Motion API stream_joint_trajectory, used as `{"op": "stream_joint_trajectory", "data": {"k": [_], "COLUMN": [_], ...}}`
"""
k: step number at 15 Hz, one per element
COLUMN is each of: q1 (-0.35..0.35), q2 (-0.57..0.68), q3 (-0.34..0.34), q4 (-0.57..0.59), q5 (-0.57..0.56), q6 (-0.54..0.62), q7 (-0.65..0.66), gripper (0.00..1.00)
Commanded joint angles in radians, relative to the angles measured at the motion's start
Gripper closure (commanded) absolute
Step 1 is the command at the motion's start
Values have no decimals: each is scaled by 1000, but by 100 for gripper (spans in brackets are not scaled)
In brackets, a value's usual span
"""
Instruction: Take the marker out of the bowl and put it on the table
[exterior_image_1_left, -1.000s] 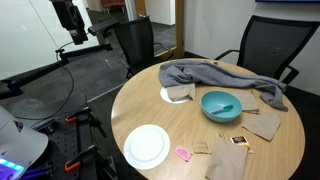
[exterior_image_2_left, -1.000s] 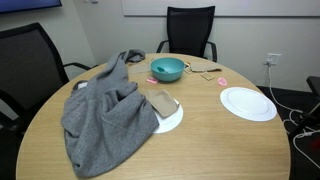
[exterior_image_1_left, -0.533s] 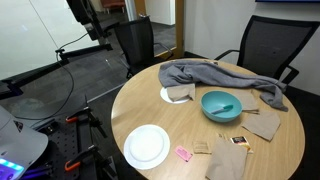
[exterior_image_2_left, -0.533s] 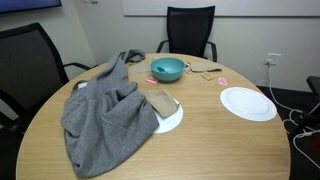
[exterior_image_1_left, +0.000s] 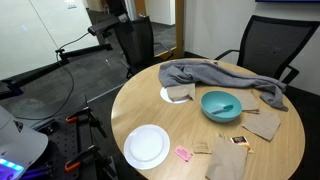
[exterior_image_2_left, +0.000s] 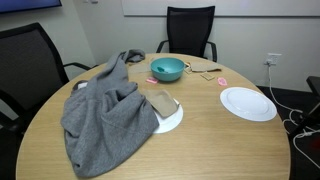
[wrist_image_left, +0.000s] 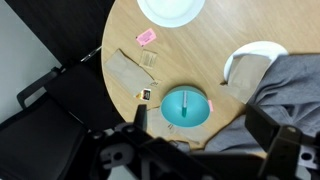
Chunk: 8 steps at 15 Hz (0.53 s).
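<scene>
Spread wide and holding nothing, the gripper (wrist_image_left: 195, 118) hangs high over the table (wrist_image_left: 122, 28). In the wrist view its two dark fingers (wrist_image_left: 139, 116) frame the teal bowl (wrist_image_left: 187, 105), which lies below but off to one side. That framing looks deliberate, but a straight descent from here would bring the jaws down wide of the bowl.

The marker (exterior_image_1_left: 226, 108) lies inside the bowl, showing in an exterior view as a short light stroke on the bottom. From the wrist it is easy to make out. Lying flat in a curved dish, it will probably need a pinch across its thin body, so the wide opening leaves room to straddle it.

Beyond the bowl from the gripper lies a white plate (wrist_image_left: 170, 10), with a small pink item (wrist_image_left: 146, 37) and some tan paper pieces (wrist_image_left: 125, 70) off to one side. A grey cloth (wrist_image_left: 285, 85) is heaped just beside the bowl on the opposite side, close enough that a finger could snag it on the way down. Bare wood near the paper pieces would suit the drop.
</scene>
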Motion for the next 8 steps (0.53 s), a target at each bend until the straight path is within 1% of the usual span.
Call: {"op": "stream_joint_trajectory", "data": {"k": [1,8], "q1": [-24,-11], "q2": [126,328], "q3": [-40,-125], "q4": [109,295], "q5": [-28,-6], "q6": [48,63], "q7": [-61,-180], "gripper": [0,0]}}
